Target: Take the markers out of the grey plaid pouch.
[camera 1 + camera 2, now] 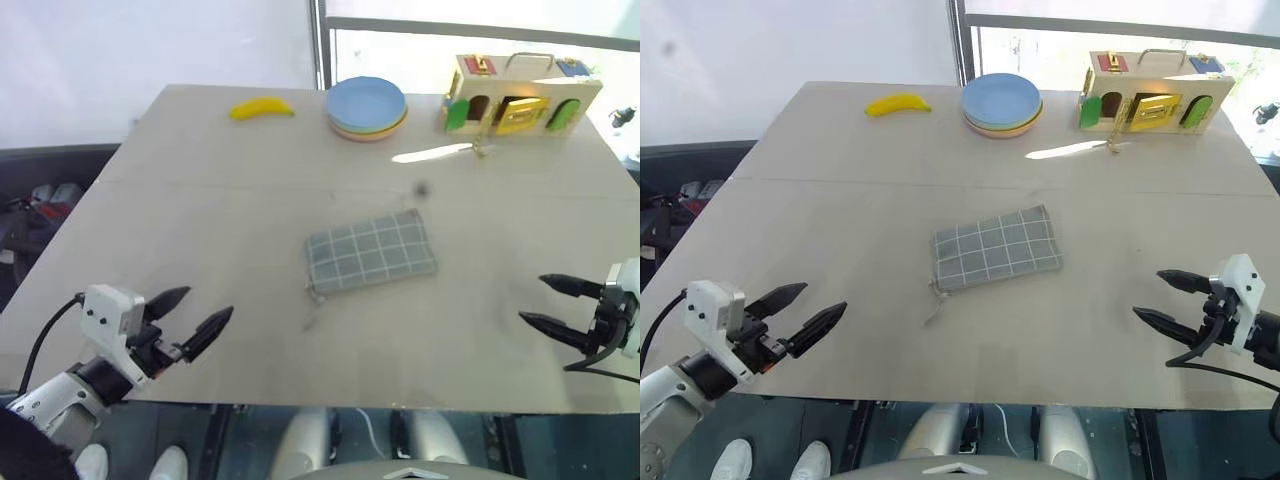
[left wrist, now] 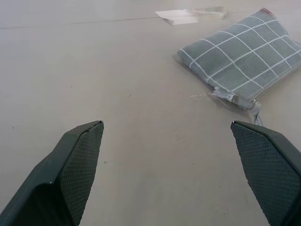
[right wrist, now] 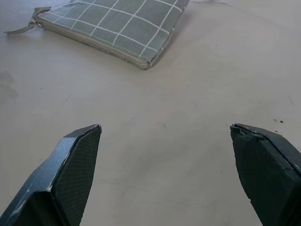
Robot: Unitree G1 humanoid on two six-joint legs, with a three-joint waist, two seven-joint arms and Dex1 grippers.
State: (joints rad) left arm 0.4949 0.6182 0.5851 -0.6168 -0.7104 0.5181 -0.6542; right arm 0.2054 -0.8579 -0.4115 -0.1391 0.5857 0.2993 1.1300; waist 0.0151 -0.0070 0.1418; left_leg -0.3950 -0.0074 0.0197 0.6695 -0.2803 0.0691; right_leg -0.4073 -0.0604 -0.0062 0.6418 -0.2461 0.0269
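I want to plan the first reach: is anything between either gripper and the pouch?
Nothing visible. The pouch lies flat mid-table with bare table between it and both the left gripper and right gripper. The banana, plates and toy box sit beyond it.

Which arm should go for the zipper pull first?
Left, probably. The grey plaid pouch lies zipped, its zipper pull at the end facing the left gripper. The right gripper faces the far end. Both open, empty.
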